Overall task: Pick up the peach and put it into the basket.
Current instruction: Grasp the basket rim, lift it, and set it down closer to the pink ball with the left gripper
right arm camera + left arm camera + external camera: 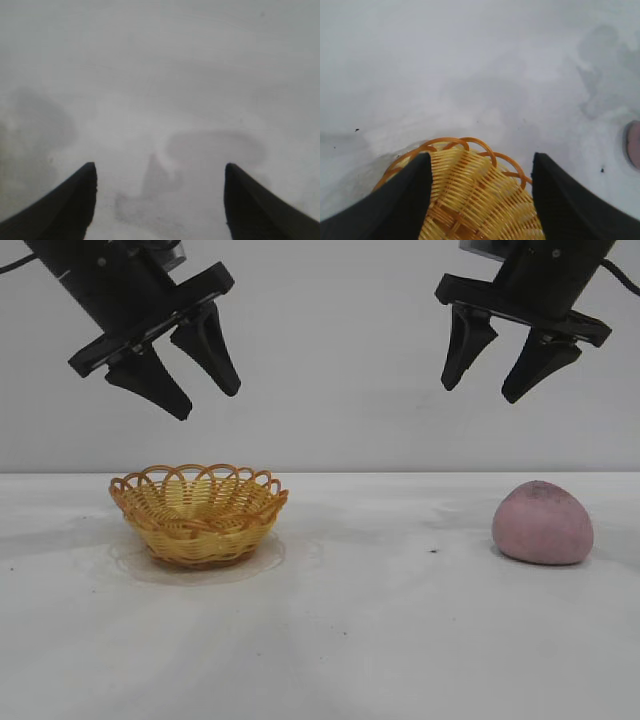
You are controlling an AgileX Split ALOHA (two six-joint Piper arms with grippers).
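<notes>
**Staging Both Arms Above a Grasp Not Yet Made**

Hanging high over the white table (330,640), with the right gripper (510,368) spread wide and empty, roughly above the dull pink-mauve, speckled, rounded peach (542,523) resting near the right edge. Possibly offset inward; hard to confirm from the wrist view, showing bare tabletop only. Left gripper (195,380) also spread, parked over the shallow yellow wicker basket with orange-brown looped rim (198,516). Basket and peach well apart; open surface between for transfer.
</notes>
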